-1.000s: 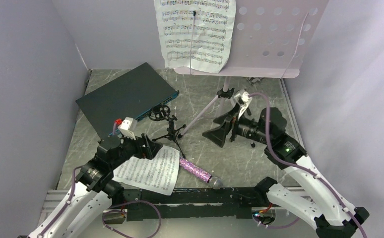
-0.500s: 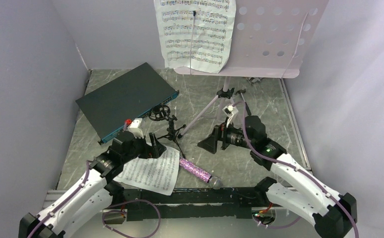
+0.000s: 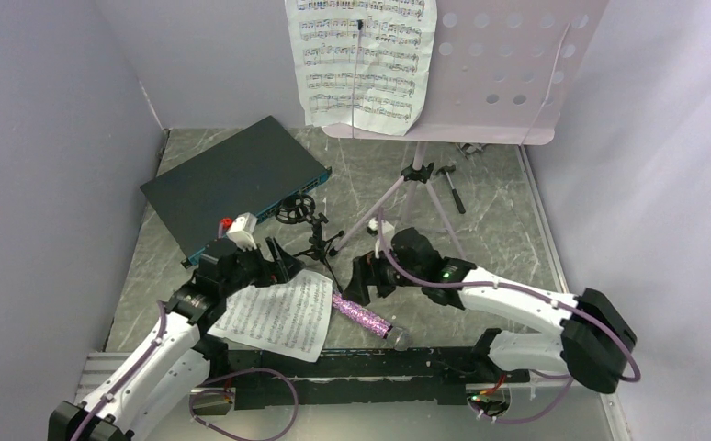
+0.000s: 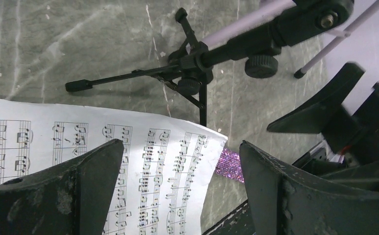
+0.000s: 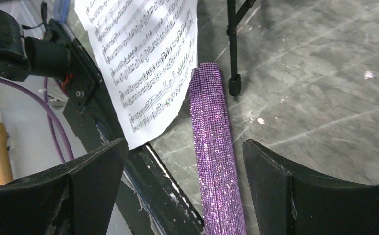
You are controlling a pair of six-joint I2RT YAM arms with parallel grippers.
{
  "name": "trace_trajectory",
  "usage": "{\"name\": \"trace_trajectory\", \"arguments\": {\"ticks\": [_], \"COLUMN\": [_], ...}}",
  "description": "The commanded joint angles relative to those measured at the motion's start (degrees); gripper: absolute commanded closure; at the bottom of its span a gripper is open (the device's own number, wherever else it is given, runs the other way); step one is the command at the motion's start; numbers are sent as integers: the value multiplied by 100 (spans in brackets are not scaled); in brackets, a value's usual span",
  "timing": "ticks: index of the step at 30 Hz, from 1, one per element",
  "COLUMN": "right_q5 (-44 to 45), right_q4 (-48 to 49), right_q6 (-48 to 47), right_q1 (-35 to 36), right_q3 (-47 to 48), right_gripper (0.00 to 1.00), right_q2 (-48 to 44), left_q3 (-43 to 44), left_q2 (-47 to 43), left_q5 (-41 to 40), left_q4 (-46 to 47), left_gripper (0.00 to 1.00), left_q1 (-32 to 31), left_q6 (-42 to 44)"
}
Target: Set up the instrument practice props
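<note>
The pale-lilac perforated music stand (image 3: pixel 499 73) rises at the back on its silver tripod (image 3: pixel 416 184), with one sheet-music page (image 3: pixel 361 60) on its left half. A second page (image 3: pixel 278 317) lies flat near the front edge. The purple glitter microphone (image 3: pixel 366 317) lies just right of that page. The small black tripod mic stand (image 3: pixel 310 234) stands behind the page. My left gripper (image 4: pixel 180 166) hovers open over the page's (image 4: pixel 129 147) right edge. My right gripper (image 5: pixel 185 161) is open, its fingers above the microphone's end near the page without touching it.
A dark flat box with a teal edge (image 3: pixel 232 184) lies at the back left. A small hand tool (image 3: pixel 453 188) lies by the tripod's feet. Grey walls close in left and right. A black rail (image 3: pixel 361 363) runs along the near table edge.
My right arm has swung left and toward the front, from beside the music stand's tripod to over the microphone. My left gripper has shifted slightly above the flat page.
</note>
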Motion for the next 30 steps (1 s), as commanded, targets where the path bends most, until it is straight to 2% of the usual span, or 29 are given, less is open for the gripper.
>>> {"name": "trace_trajectory", "arguments": {"ticks": [1, 10, 14, 22, 24, 27, 30], "right_q5": [510, 860, 840, 950, 968, 957, 940], "right_q4": [607, 565, 686, 808, 811, 778, 745], "right_q6": [-76, -195, -212, -255, -268, -298, -314], "right_q1": [360, 726, 766, 847, 863, 867, 868], "right_q3": [446, 947, 1064, 1384, 1447, 1571, 1688], "right_gripper": [10, 21, 28, 46, 54, 57, 65], "right_q2": [501, 1347, 1641, 2114, 2242, 2424, 2554], "left_q3": [-118, -386, -318, 250, 470, 867, 1249], "left_q2": [-146, -722, -1088, -1707, -1826, -1910, -1967], "left_q5": [753, 1932, 2010, 1695, 1765, 1989, 2092], "left_q4": [437, 895, 865, -85, -262, -461, -690], "left_gripper": [6, 6, 6, 6, 6, 6, 6], "left_q1": [526, 1666, 1949, 1977, 1981, 1976, 1979], "left_q6": [-322, -1035, -1121, -347, -124, 269, 651]}}
